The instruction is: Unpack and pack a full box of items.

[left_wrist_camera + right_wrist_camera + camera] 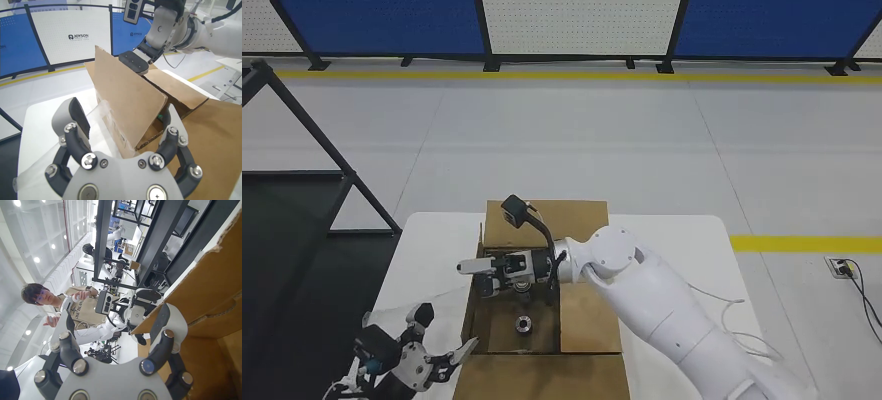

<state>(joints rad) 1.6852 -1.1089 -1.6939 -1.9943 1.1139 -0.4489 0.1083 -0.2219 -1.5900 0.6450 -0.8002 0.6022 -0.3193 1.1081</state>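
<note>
While the cardboard box (542,378) sits open-topped on the white desk (432,240), its long axis runs from the robot's side toward the far desk edge. Three flaps are folded flat outward, and the left flap (128,94) stands upright.

The right tool (480,270) lies over the box's left half and points at that flap with its jaws wide apart, gripping nothing. The left wrist view shows one of its black pads (133,63) resting on the flap's top edge. The right wrist view shows the flap's torn corrugated edge running up to one finger (164,317).

The left tool (447,332) hangs just outside the box's near-left corner. Its jaws are spread wide and empty, and it faces the flap's outer face.

On the box floor, the top view shows a small round metal part (523,322). A dark item lies under the right tool, but I cannot tell what it is. The left wrist view adds a green item (160,116), glimpsed through the gap at the box's near-left corner.

The box's left wall carries a white label (121,132) with fine print, seen too obliquely to read, and clear film (104,108) clings beside it. Beyond the box, a white partition panel (75,22) bears a dark logo.
</note>
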